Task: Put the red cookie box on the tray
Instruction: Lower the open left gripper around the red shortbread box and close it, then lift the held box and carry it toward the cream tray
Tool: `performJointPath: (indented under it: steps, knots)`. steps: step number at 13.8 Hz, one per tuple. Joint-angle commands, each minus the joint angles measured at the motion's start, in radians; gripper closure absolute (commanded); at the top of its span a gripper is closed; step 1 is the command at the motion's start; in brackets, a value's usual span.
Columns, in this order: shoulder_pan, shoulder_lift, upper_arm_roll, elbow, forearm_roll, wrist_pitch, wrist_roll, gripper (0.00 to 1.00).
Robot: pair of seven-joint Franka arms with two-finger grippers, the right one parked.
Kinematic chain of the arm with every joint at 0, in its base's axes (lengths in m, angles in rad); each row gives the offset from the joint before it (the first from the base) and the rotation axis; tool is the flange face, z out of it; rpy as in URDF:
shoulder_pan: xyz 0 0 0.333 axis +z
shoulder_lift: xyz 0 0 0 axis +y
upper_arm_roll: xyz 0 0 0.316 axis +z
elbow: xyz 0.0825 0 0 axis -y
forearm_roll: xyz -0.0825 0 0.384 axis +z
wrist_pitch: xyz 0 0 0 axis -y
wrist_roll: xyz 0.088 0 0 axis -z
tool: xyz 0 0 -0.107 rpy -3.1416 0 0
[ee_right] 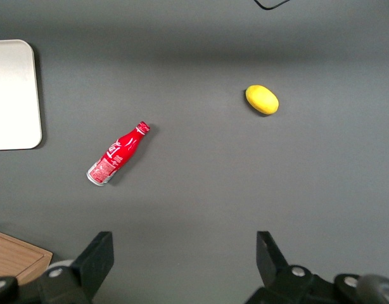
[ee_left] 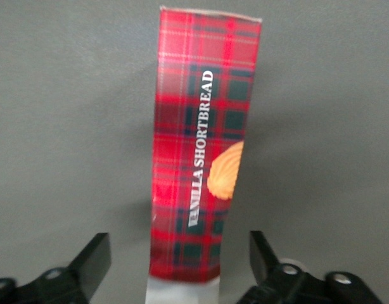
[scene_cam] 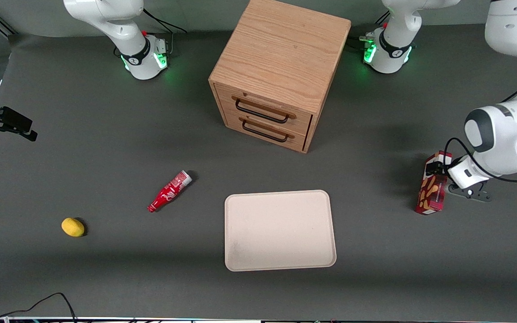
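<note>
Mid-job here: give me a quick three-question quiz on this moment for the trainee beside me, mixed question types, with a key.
1. True or false: the red cookie box already lies on the tray.
2. Multiple choice: the gripper is A) open, with a finger on either side of the box's end; B) shut on the red bottle; C) over the lemon.
3. Fill in: the wooden cabinet shows ___ drawers with dark handles.

Key
1. False: the box sits on the table toward the working arm's end, apart from the tray.
2. A.
3. Two.
</note>
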State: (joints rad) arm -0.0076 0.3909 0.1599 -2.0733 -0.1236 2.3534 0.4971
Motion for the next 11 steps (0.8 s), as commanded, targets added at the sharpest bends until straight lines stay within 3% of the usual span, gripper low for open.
performJointPath:
  steps: [1,2,9,11]
  knots:
    - [-0.009,0.005,0.007,-0.014,-0.053,0.038,0.032,0.86]
    - [-0.008,0.006,0.007,-0.013,-0.054,0.04,0.035,1.0]
    - [-0.006,0.0,0.007,-0.001,-0.07,0.02,0.086,1.0]
    - [-0.006,-0.024,0.009,0.047,-0.07,-0.064,0.092,1.0]
